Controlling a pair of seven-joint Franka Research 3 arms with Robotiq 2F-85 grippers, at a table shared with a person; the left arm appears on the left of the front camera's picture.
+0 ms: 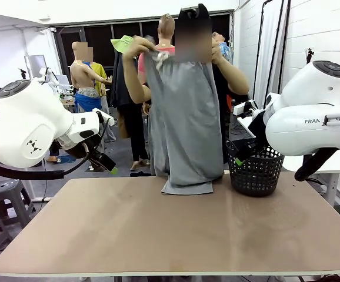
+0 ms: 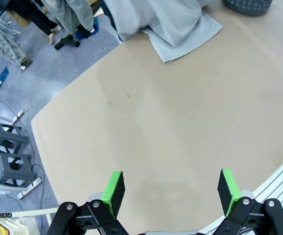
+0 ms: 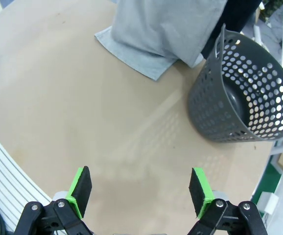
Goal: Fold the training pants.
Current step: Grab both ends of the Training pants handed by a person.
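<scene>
A person at the far side of the table holds the light grey training pants [image 1: 185,123] up by the waistband with both hands. The leg ends rest on the far edge of the tabletop [image 1: 187,187]. The same leg ends lie at the top of the left wrist view as training pants [image 2: 180,34] and at the top of the right wrist view as training pants [image 3: 151,44]. My left gripper [image 2: 171,193] hovers open above bare tabletop, well short of the cloth. My right gripper [image 3: 139,191] is open too, over the table near the basket. Nothing sits between either pair of fingers.
A black perforated basket [image 1: 255,170] stands at the table's far right, beside the pants; it looks dark grey in the right wrist view as basket [image 3: 244,93]. The brown table [image 1: 176,229] is bare in front. Stools [image 2: 9,156] stand on the floor off the left edge.
</scene>
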